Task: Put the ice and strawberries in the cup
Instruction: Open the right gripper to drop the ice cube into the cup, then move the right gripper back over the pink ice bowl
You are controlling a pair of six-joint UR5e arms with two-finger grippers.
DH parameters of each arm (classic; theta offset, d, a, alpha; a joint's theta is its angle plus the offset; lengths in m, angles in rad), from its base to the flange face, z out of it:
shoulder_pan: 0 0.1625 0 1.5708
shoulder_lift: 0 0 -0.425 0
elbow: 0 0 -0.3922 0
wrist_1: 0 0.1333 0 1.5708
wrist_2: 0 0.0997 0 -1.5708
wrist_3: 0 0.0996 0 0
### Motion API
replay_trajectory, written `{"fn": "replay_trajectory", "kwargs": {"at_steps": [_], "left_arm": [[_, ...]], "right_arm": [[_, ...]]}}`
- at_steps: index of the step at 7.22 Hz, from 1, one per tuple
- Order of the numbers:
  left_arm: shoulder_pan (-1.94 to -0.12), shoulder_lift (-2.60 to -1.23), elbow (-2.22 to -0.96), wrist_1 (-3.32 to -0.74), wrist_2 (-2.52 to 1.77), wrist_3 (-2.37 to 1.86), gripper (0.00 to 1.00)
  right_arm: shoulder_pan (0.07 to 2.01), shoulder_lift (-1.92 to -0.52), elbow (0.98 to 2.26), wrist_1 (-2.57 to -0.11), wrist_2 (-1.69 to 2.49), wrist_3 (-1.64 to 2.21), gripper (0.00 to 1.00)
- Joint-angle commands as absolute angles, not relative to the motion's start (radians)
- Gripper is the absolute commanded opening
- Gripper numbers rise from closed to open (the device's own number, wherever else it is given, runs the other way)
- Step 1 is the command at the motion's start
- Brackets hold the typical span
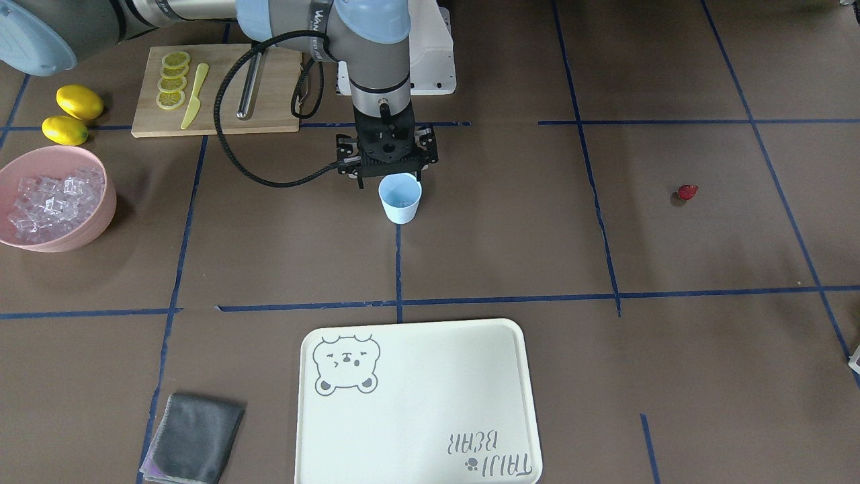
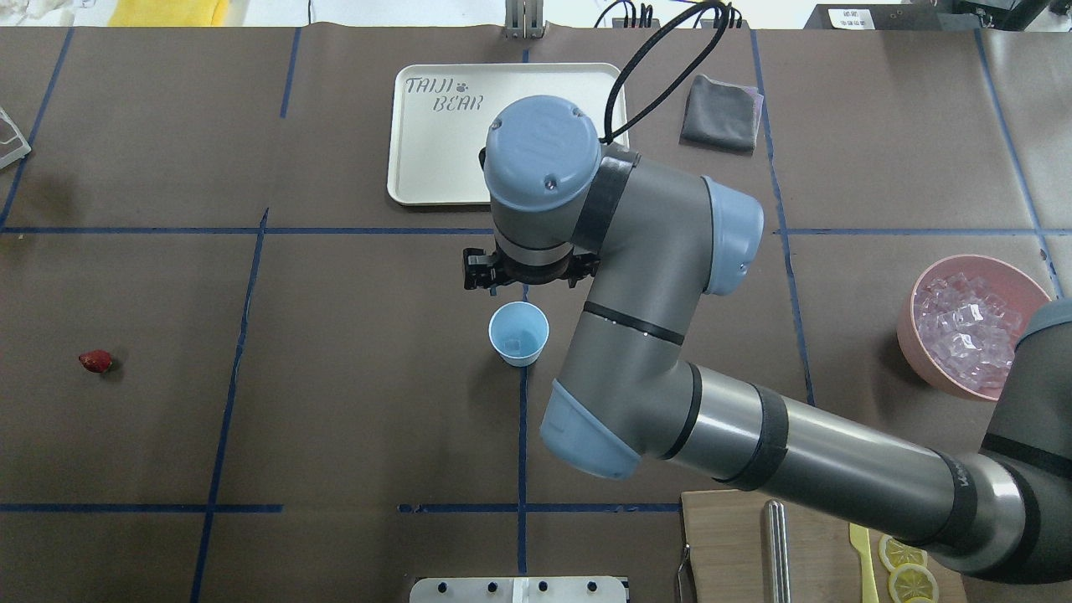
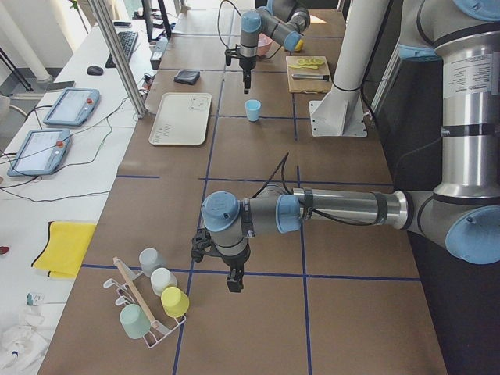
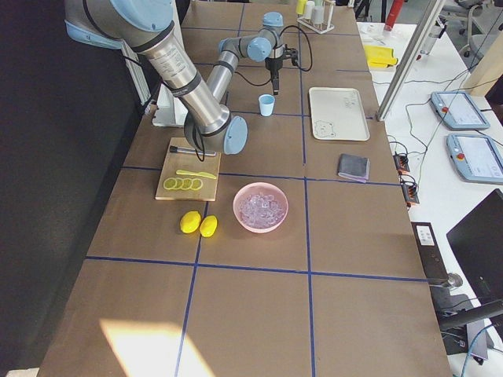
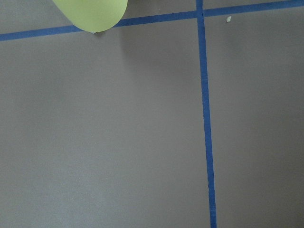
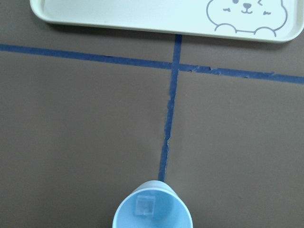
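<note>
Ice cube (image 6: 144,205) inside cup (image 6: 178,216) shows from right wrist view

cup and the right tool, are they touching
Apart. In the overhead view bare table shows between the right tool and the cup.

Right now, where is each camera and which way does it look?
Front-facing: across the table, facing the robot, looking down; right arm by cup.
Overhead: behind the robot, looking forward and down; right arm.
Exterior left: robot's left table end, looking along; left arm near.
Exterior right: opposite end; right arm near.
Left wrist: down at table, yellow-green cup; no body.
Right wrist: down at cup, ice cube, tray; no body.
Shared: front-facing and overhead both show the strawberry.
</note>
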State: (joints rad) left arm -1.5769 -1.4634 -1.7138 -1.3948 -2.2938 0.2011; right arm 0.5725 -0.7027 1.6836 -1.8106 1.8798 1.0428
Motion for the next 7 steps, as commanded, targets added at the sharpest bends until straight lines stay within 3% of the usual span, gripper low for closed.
{"fn": "replay_trajectory", "kwargs": {"at_steps": [1,4,7], "left_arm": [[-1.577,-1.463,-1.718,-1.399,-2.295,0.204,1.0],[-1.577,-1.463,-1.718,-1.407,-2.295,0.206,1.0],[-1.577,-1.463,-1.72,-1.407,-2.295,0.206,1.0]], "right_arm": [[0.71,-0.747,1.754,-1.911,1.984,0.819,0.99],[0.877,-1.036,1.951,-1.899,2.055,0.471,0.99],[1.125,-1.376,1.985,-1.667,2.291,0.196,0.99]]}}
